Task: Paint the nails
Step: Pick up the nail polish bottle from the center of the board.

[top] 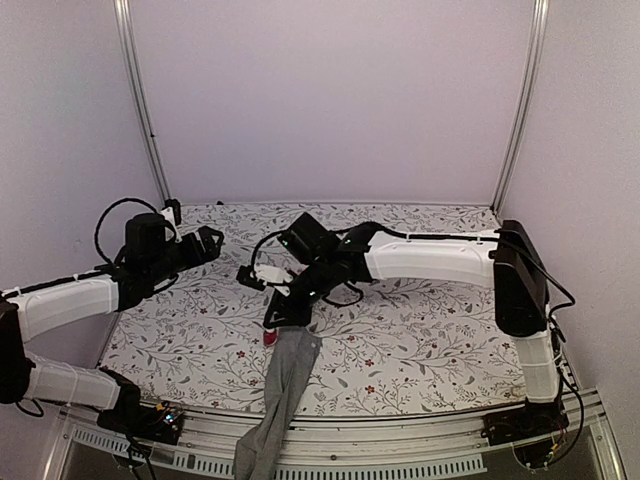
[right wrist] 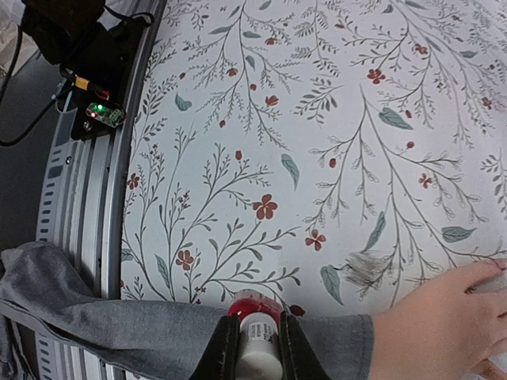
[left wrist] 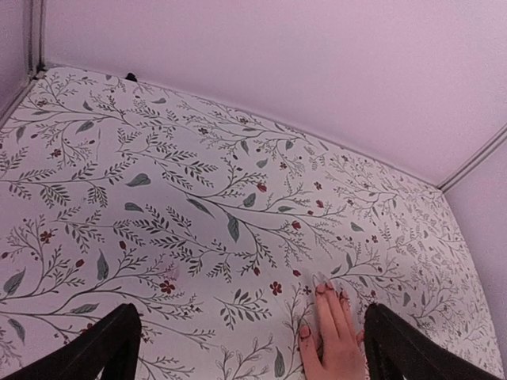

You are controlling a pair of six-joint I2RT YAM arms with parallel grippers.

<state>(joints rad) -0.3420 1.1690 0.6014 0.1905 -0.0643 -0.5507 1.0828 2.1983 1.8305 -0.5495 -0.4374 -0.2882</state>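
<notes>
Right pincer (right wrist: 255,352) clenched on white cap (right wrist: 257,336) of polish bottle (right wrist: 253,305), by grey sleeve (right wrist: 158,332); likely to draw the brush. Left pincer (left wrist: 253,348) released, idle.

Quantities: 2 arms (left arm (top: 65,303), right arm (top: 430,258)); 2 hands (left hand (top: 207,243), right hand (right wrist: 257,348)); 1 mannequin hand (right wrist: 444,324); 1 grey sleeve (right wrist: 150,332); 1 white-capped red bottle (right wrist: 254,305); 1 table (right wrist: 356,119).

The top view looks down from high behind the near edge over the whole surface (top: 420,340). The left wrist view skims low toward the back wall (left wrist: 277,63). The right wrist view hangs close above the near edge. Both wrist views catch the hand (left wrist: 337,340).
</notes>
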